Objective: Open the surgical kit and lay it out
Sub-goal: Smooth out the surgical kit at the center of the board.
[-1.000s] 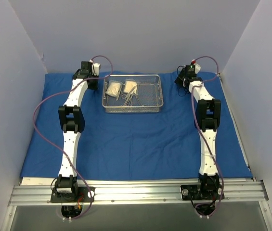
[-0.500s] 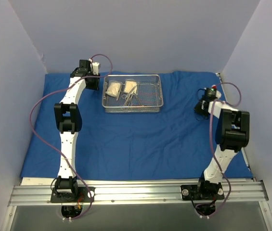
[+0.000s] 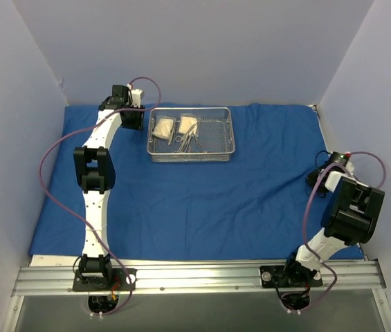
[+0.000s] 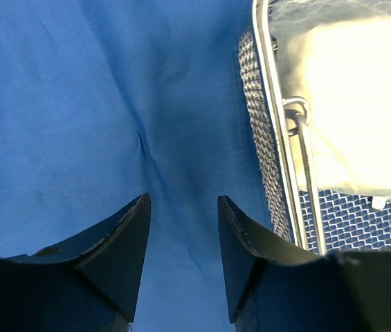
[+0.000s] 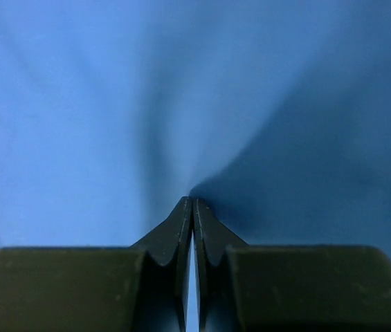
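Note:
The blue cloth (image 3: 202, 200) lies spread flat over the table. On it at the back stands the wire-mesh steel tray (image 3: 231, 131) with two white gauze packets (image 3: 162, 128) and silver clamps (image 3: 188, 142) inside. My left gripper (image 3: 131, 122) hovers over bare cloth (image 4: 77, 104) just left of the tray's end wall (image 4: 271, 124). It is open with nothing between its fingers (image 4: 183, 200). A gauze packet (image 4: 340, 97) shows beyond the mesh. My right gripper (image 3: 317, 181) sits low by the cloth's right edge, shut (image 5: 193, 200), its tips at a crease in the cloth (image 5: 64, 104).
Grey walls close in the left, back and right sides; the right wall stands close to my right arm (image 3: 351, 214). An aluminium rail (image 3: 195, 275) with both arm bases runs along the near edge. A loose cable (image 3: 60, 180) loops beside the left arm.
My right arm has swung from the back right corner toward the near right edge, its gripper closing on the way. My left gripper has opened beside the tray, staying in place.

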